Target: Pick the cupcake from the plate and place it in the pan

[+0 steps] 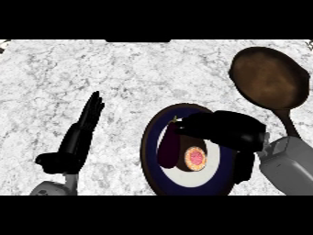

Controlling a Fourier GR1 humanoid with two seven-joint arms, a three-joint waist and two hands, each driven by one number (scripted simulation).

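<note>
Cupcake [194, 158] on plate [152, 151] (eggplant [168, 148] beside, 9 o'clock) | right hand [223, 128] above plate's 1 o'clock rim, fingers curled, holding nothing | left hand [77, 137] at 9 o'clock, fingers straight | pan [270, 78] at 1 o'clock
</note>
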